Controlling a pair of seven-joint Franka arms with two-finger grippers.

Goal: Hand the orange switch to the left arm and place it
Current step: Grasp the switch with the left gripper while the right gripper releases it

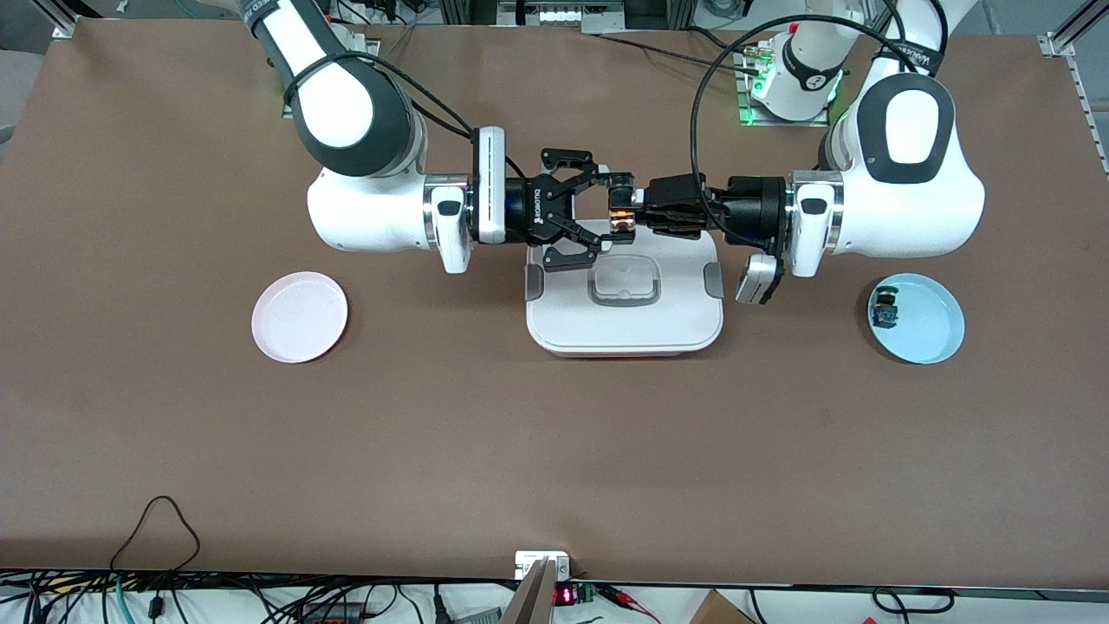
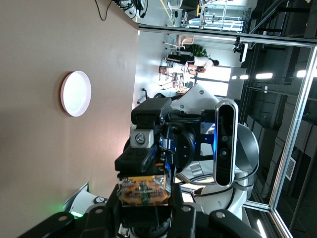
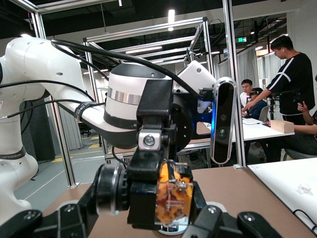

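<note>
The orange switch point(image 1: 619, 217) is held in the air over the white lidded box point(image 1: 624, 334), above the box's edge nearest the robot bases. My left gripper point(image 1: 627, 212) reaches in level from the left arm's end of the table and is shut on the switch. In the left wrist view the switch's orange body point(image 2: 143, 191) sits between that gripper's point(image 2: 144, 210) fingers. My right gripper point(image 1: 600, 212) faces it from the right arm's end. Its jaws are spread wide, one on each side of the switch point(image 3: 173, 198). In the right wrist view the gripper point(image 3: 158, 225) is still holding the switch.
A pink plate point(image 1: 299, 316) lies toward the right arm's end of the table and also shows in the left wrist view point(image 2: 76, 93). A light blue plate point(image 1: 927, 334) lies toward the left arm's end. It holds a small switch with a blue body point(image 1: 885, 310).
</note>
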